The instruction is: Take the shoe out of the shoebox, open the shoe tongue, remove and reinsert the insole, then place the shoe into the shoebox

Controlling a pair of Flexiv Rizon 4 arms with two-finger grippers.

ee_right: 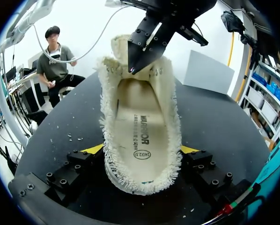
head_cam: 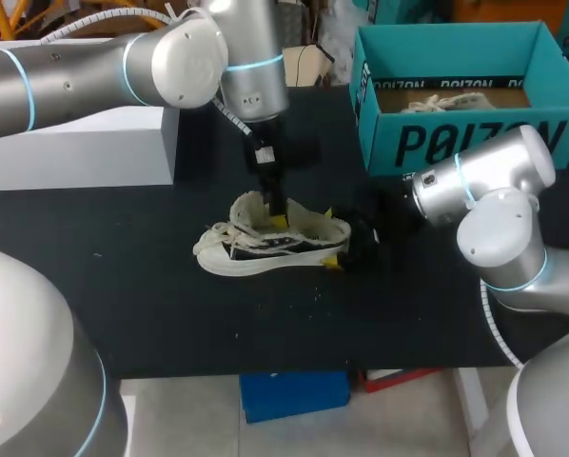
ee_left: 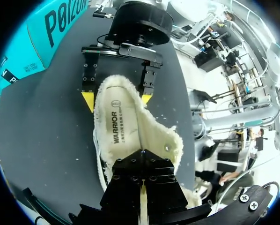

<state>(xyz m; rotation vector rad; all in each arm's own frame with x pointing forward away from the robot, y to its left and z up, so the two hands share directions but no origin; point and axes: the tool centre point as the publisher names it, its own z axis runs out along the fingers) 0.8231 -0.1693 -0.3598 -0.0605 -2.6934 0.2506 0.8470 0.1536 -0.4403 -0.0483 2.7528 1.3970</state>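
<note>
Silver arms [head_cam: 75, 71], blue joint rings, black fingers [ee_left: 89, 77], yellow tips

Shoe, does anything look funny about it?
Yes. The shoe has a frayed, fluffy edge all round its opening, and small pale crumbs lie scattered on the black table beside it, perhaps shed from it.

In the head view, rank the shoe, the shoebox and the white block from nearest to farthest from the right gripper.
1. shoe, its heel held in the right gripper.
2. shoebox, farther back, on the right.
3. white block, far left.
</note>
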